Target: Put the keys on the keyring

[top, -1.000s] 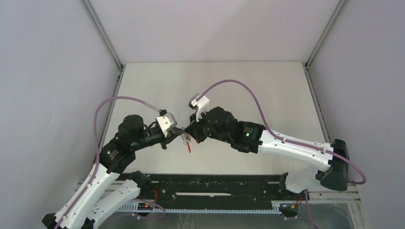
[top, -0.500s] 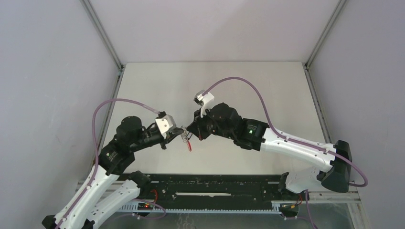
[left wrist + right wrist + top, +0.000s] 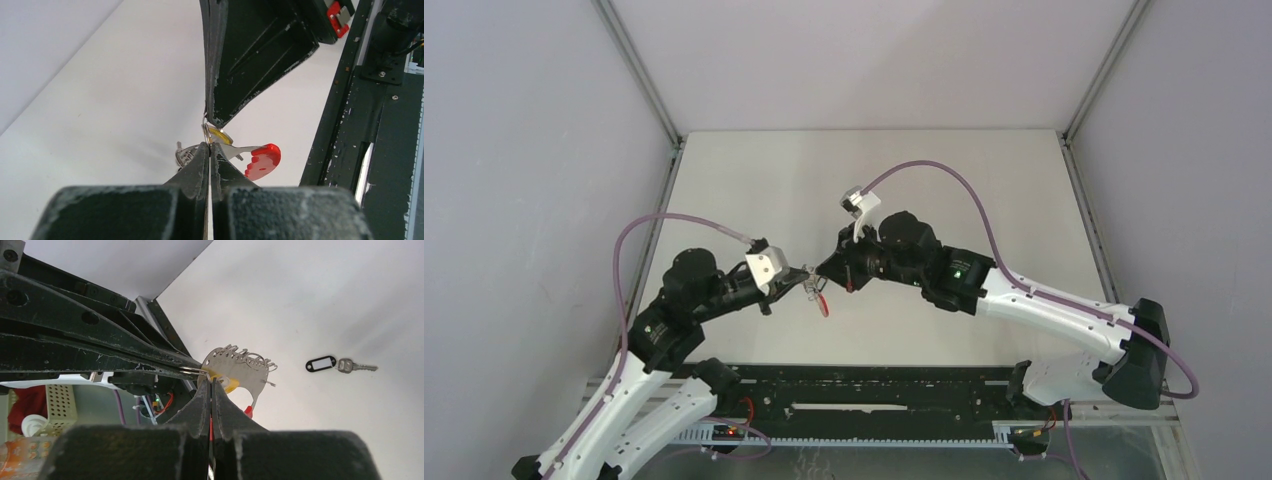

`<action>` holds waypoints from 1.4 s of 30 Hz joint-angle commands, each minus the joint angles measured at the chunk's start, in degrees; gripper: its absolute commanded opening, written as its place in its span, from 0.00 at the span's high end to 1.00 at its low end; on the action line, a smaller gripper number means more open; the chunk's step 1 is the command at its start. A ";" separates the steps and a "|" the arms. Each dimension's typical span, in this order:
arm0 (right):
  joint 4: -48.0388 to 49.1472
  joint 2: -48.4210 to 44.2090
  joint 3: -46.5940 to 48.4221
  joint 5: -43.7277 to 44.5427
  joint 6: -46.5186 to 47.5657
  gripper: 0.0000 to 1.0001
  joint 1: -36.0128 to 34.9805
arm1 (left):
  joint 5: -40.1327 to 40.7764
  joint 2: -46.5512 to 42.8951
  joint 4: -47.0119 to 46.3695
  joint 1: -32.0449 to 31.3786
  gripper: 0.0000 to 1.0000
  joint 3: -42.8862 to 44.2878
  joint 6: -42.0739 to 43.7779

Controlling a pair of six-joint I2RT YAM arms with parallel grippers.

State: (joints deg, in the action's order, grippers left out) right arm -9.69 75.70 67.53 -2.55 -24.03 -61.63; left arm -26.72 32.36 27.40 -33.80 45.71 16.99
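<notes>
Red plastic band (image 3: 262, 160) marks the keyring (image 3: 241, 367) for us. It hangs in the air, clear of the surface (image 3: 984, 180), between the two pincers.

Left pincer (image 3: 209, 148): jaws pressed together with no gap showing, nipping the keyring's metal at their tips. From its own camera the red band sticks out on one side of the tips and a tuft of wire rings (image 3: 183, 156) on the other. What lies inside the pinch is covered by the fingers.

Right pincer (image 3: 210, 383): also fully closed, meeting the left one tip to tip right at the keyring.

Yellow-tagged key (image 3: 220, 134) sits at the right pincer's tips, and we read it as pinched there by its tag. Only a sliver of yellow shows, and we cannot pick the key's blade out from the keyring's silver. A thin wire loop lies where the two pincers meet, beside the yellow tag. Whether the tag is threaded on it we cannot tell.

Black-tagged key (image 3: 341, 365) lies flat on the surface, well apart from the keyring and touched by neither pincer. We see it from the right wrist only; in the overhead view we cannot make it out.

Overhead, the keyring itself is a small red speck with a blur of silver, its rings too fine to count.
</notes>
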 commanded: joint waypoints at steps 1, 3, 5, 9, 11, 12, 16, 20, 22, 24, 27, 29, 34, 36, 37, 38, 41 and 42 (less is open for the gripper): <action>2.84 -1.79 -1.04 -4.38 -2.30 1.00 3.07 | -2.95 -2.54 -6.59 -0.80 1.00 -1.38 0.36; 3.52 -1.79 -1.10 -7.32 -2.83 1.00 3.82 | -3.19 -3.01 -8.30 -0.78 1.00 -1.53 0.49; 4.11 -1.71 -1.10 -10.26 -3.31 1.00 4.50 | -3.65 -3.29 -10.49 -0.83 1.00 -1.55 0.52; 4.53 -1.88 -1.10 -14.49 -3.94 1.00 5.50 | -5.85 -2.76 -12.57 -0.83 1.00 -0.48 0.39; 4.28 -2.31 -1.14 -16.14 -3.65 1.00 5.91 | -6.50 -2.14 -12.82 -0.83 1.00 0.87 -0.12; 4.04 -2.62 -1.10 -16.74 -3.47 1.00 6.12 | -6.95 -1.76 -12.86 -0.83 1.00 1.40 -0.36; 3.00 -5.02 -1.13 -18.70 -1.64 0.91 7.35 | -8.59 -0.97 -13.30 -0.82 1.00 2.59 -1.82; 2.34 -7.55 -1.11 -22.63 0.52 0.72 9.50 | -10.15 -0.69 -14.55 -0.82 1.00 3.11 -4.05; 2.12 -8.58 -1.00 -24.88 1.42 0.57 10.66 | -11.31 -0.33 -14.95 -0.83 1.00 3.67 -4.85; 0.64 -9.48 -0.17 -26.09 3.36 0.43 11.35 | -12.69 0.20 -14.87 -0.81 1.00 4.49 -5.42; -1.67 -10.57 1.72 -26.33 7.54 0.29 11.85 | -14.69 1.07 -14.49 -0.79 1.00 5.57 -6.68; -2.28 -10.95 3.14 -27.54 10.57 0.27 11.88 | -16.21 1.64 -14.50 -0.82 1.00 5.90 -7.76; -3.12 -10.20 7.53 -37.38 18.20 0.43 12.01 | -20.56 2.63 -14.04 -0.83 1.00 7.33 -10.60; -2.12 -9.97 8.48 -41.50 19.75 0.50 11.97 | -22.23 3.34 -14.04 -0.83 1.00 7.93 -12.08; -1.37 -9.96 8.50 -43.15 20.12 0.50 11.97 | -22.94 3.59 -14.02 -0.83 1.00 8.13 -12.76; -0.69 -9.96 8.49 -44.95 20.46 0.51 11.88 | -23.43 3.68 -13.98 -0.78 1.00 8.41 -13.30; -0.38 -9.66 8.55 -47.61 21.75 0.51 11.42 | -24.43 3.79 -14.04 -0.82 1.00 8.56 -13.98; -0.74 -9.55 8.57 -47.98 22.22 0.51 11.25 | -24.72 3.81 -14.08 -0.80 1.00 8.60 -14.17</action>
State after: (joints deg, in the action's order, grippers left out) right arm -11.22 66.17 74.63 -44.05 -6.00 -49.91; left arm -47.97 36.10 15.53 -34.24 50.52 5.72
